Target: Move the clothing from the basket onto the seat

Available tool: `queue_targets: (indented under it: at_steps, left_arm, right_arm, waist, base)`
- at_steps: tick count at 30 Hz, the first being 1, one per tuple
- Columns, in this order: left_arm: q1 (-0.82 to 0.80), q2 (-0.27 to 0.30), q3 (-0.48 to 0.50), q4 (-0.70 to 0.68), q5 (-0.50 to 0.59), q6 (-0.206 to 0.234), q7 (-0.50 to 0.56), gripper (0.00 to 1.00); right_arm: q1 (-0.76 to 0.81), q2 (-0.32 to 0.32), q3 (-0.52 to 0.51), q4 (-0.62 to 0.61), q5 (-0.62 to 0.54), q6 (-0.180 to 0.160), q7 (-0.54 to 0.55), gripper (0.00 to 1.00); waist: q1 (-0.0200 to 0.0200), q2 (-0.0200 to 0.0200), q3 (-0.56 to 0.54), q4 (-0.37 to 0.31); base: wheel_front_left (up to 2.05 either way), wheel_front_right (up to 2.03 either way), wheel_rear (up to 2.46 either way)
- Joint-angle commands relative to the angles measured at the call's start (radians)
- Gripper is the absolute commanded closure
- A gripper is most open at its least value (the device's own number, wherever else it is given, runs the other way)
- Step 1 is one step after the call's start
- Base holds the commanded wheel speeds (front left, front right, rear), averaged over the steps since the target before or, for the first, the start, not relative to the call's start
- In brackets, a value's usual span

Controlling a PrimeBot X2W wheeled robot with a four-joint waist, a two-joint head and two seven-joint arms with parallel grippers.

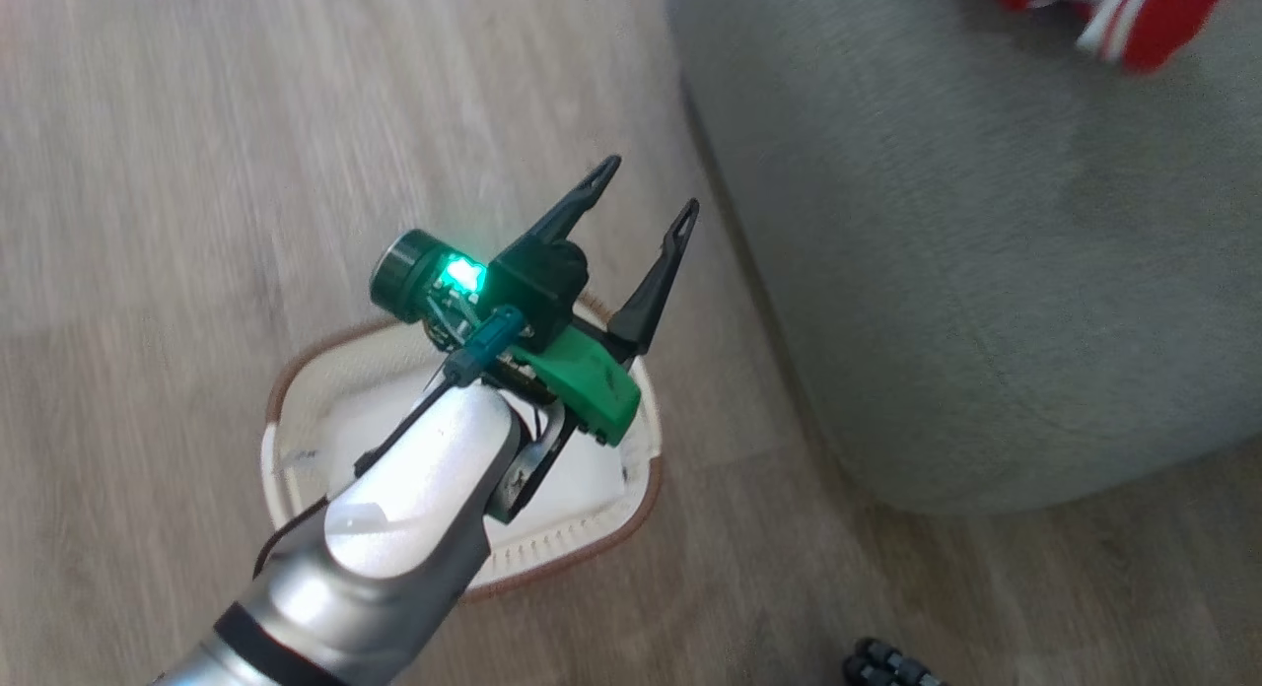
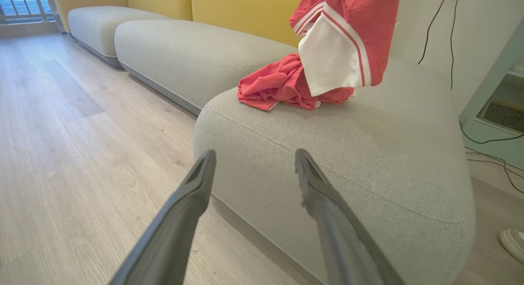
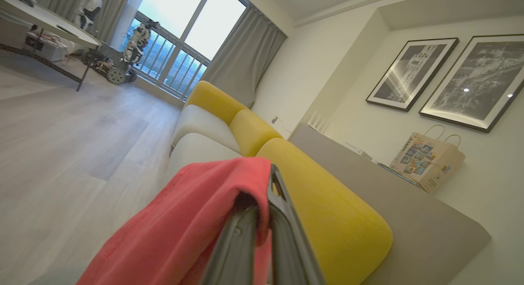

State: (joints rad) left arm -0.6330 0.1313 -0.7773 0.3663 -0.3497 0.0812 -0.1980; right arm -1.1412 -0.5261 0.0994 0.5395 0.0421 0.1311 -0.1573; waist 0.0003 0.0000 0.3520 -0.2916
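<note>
Right tool [image 3: 262, 195] is clamped shut on the striped garment [image 2: 344, 43], which hangs above the seat [image 2: 327, 154], its lower edge just over the plain red garment [image 2: 278, 86] lying on the seat's top. Left tool [image 1: 651, 185] stands open and empty beside the seat, over the basket [image 1: 279, 440], whose white bottom looks bare. The risk, as I judge it: thin fabric drapes over the right tool's tip, so on release it may cling and get dragged off the seat onto the floor [image 2: 82, 133].
</note>
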Motion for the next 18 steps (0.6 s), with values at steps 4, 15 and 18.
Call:
queue_targets:
  at_steps: [4, 15, 18]
  left_arm:
    - [-0.067, 0.028, 0.015, -0.111, 0.029, 0.024, 0.024, 0.0]
    - [-0.097, 0.038, 0.0, -0.164, 0.05, 0.037, 0.047, 0.0]
    - [-0.099, 0.046, -0.004, -0.16, 0.054, 0.04, 0.053, 0.0]
  right_arm:
    - [-0.142, -0.073, -0.121, 0.101, -0.077, 0.0, -0.022, 1.0]
    - [-0.129, 0.042, -0.332, 0.379, -0.28, 0.0, -0.068, 1.0]
    - [-0.121, 0.075, -0.352, 0.429, -0.32, 0.0, -0.079, 1.0]
  waist:
    - [-0.0003, 0.0, 0.169, 0.13]
    - [-0.0003, 0.0, 0.281, 0.206]
    - [-0.0003, 0.0, 0.292, 0.214]
  base:
    - [0.0, 0.0, 0.0]
    - [0.0, 0.0, 0.0]
    - [0.0, 0.0, 0.0]
